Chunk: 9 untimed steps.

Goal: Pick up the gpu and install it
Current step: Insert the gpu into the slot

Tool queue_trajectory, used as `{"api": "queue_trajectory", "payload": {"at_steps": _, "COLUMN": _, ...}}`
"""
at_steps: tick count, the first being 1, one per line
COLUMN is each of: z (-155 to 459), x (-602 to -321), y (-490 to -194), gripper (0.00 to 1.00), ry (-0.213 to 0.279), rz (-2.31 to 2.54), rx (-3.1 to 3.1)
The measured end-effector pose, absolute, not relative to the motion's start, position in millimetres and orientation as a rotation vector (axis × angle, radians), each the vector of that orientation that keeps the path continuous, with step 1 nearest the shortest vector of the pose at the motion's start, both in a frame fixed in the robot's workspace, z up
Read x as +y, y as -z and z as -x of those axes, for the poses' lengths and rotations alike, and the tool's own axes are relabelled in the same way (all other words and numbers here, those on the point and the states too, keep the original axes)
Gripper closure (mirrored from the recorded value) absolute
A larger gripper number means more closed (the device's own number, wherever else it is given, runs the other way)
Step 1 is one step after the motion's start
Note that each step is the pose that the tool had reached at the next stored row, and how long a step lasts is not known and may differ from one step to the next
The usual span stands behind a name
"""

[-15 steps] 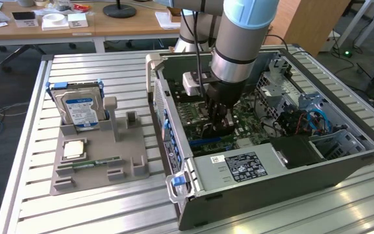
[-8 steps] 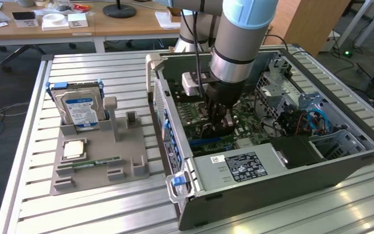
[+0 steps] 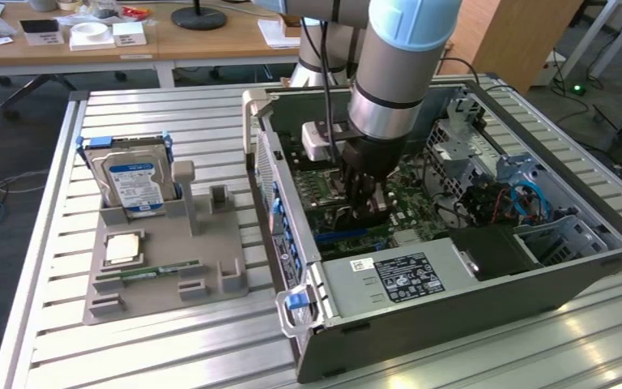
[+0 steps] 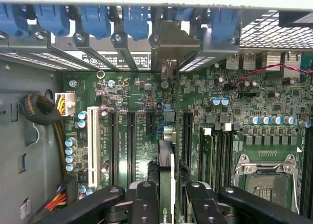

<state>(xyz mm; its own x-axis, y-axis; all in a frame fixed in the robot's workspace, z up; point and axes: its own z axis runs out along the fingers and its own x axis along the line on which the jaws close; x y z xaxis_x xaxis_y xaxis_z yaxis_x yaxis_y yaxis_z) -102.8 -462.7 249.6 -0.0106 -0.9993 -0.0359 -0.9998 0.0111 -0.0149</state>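
- Tabletop (image 3: 181, 356) of metal slats carries everything: an open computer case on the exterior view's right and a grey tray on its left.
- Computer case (image 3: 484, 308) lies on its side with the interior facing up; a labelled power supply (image 3: 398, 279) sits at its near end.
- Robot arm (image 3: 398, 73) reaches straight down into the middle of the case.
- Motherboard (image 4: 142, 87) covers the case floor, with long black expansion slots, one white slot and an uncovered CPU socket (image 4: 266, 177).
- Tray (image 3: 149, 300) stands close beside the case and holds spare parts.
- Hard drive (image 3: 133, 174), blue-labelled, stands upright at the far end of the tray.
- Gpu (image 4: 165, 158) is inside the case, held edge-on above the motherboard and running along the line of the expansion slots; whether its edge is seated in a slot cannot be told.
- Gripper (image 4: 169, 187) (image 3: 363, 207) is low over the board, its black fingers (image 4: 146, 197) pinching the gpu from both sides.
- Metal bracket (image 4: 168, 38) at the gpu's far end stands against the case's rear slot openings, under a row of blue latches (image 4: 134, 21).
- CPU chip (image 3: 123, 248) lies flat in the tray.
- RAM stick (image 3: 159, 269), narrow and green, lies just beside the chip.
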Motion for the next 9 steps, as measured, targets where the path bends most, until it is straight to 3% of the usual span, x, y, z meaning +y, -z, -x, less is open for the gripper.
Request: {"api": "queue_trajectory", "payload": {"at_steps": 9, "z": 102.8, "x": -462.8, "y": -246.9, "gripper": 0.74, "ry": -0.022, "rz": 2.185, "rx": 2.208}}
